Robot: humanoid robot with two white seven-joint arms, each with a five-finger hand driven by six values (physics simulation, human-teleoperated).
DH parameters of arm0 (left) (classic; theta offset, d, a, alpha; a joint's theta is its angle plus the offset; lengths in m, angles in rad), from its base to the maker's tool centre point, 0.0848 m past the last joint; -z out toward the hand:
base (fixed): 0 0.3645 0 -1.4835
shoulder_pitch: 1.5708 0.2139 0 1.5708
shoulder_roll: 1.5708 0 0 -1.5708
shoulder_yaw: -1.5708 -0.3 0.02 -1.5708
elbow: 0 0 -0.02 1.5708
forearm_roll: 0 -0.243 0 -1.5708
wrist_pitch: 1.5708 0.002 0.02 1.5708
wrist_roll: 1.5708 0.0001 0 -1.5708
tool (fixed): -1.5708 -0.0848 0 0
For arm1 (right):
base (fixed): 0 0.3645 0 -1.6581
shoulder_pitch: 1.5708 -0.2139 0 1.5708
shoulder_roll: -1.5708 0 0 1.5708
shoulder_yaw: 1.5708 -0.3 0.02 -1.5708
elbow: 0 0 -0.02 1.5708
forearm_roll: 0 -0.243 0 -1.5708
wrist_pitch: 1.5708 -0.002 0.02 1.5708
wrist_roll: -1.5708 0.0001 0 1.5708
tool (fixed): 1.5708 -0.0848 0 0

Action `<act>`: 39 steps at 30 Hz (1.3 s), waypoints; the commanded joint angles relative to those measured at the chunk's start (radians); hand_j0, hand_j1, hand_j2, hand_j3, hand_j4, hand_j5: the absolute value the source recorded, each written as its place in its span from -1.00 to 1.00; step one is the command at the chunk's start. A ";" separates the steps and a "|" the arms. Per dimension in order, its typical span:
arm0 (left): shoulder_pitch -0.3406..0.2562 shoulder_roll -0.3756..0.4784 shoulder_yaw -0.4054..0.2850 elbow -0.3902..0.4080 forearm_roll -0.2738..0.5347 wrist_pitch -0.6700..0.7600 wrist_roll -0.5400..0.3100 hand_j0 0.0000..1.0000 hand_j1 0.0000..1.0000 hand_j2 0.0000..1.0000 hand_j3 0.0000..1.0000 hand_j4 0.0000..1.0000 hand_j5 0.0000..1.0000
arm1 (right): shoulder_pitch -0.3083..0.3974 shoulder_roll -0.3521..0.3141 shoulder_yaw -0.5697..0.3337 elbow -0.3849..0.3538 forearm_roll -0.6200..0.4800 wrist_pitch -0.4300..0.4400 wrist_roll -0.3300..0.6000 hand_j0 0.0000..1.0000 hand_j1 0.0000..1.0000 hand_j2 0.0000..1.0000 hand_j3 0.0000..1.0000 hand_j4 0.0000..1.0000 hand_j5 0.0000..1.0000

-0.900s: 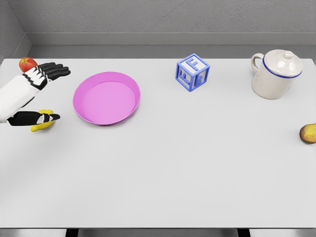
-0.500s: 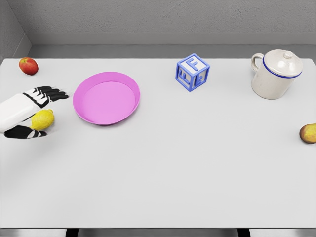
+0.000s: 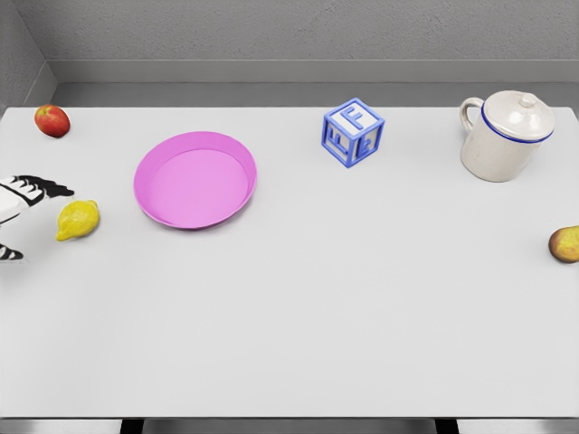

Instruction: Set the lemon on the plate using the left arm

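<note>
Since the earlier frame, left hand (image 3: 20,203) has pulled back toward the left edge, off the lemon (image 3: 78,220); only part shows, fingers spread, empty. Lemon lies on the white table (image 3: 344,298), just left of the pink plate (image 3: 195,180). Red apple (image 3: 52,120) sits far-left corner.

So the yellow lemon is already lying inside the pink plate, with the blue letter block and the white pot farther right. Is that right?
Not quite. The head view shows the lemon lying on the table just left of the pink plate, not inside it. The blue letter block and the white pot do stand farther right.
</note>
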 commanded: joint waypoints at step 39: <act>-0.253 -0.067 -0.305 0.096 -0.063 0.001 -0.004 1.00 1.00 1.00 1.00 1.00 1.00 | 0.000 0.000 -0.001 0.000 -0.001 0.000 0.000 1.00 1.00 1.00 1.00 1.00 1.00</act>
